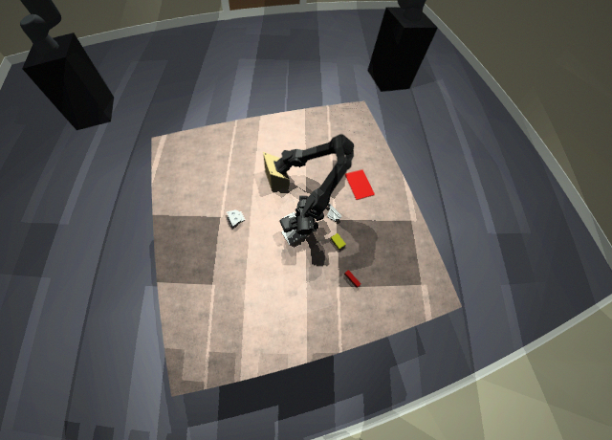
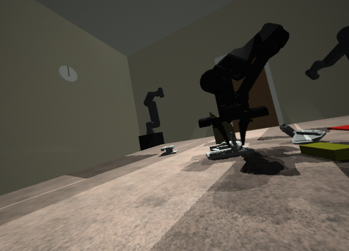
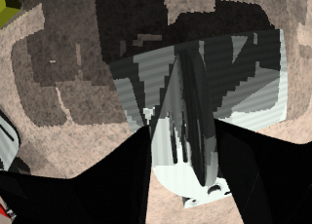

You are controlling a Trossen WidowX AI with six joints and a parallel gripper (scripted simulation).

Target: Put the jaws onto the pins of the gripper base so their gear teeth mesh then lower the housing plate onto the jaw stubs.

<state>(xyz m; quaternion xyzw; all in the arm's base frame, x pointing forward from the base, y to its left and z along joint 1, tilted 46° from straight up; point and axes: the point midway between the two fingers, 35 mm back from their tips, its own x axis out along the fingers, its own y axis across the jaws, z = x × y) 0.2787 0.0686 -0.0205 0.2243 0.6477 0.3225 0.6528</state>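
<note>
My gripper [image 2: 236,144] [image 3: 178,130] points down and is shut on a grey-white jaw [image 2: 233,137] [image 3: 190,102]. The jaw stands on edge between the fingers, low over the pale gripper base [image 1: 289,236] [image 2: 217,154] [image 3: 279,102]. Whether it touches a pin cannot be told; the pins are hidden. The other jaw [image 1: 334,213] [image 2: 307,136] [image 3: 7,141] lies apart, on the side of the base towards the red sheet. The white housing plate [image 1: 235,218] [image 2: 168,150] lies apart on the opposite side.
A yellow block [image 1: 338,241] [image 2: 324,149] [image 3: 7,9] lies close to the base, and a red bar [image 1: 352,278] lies farther out. A flat red sheet [image 1: 360,184] [image 2: 341,127] lies beyond the other jaw. The arm's tan mount [image 1: 271,167] stands behind the base.
</note>
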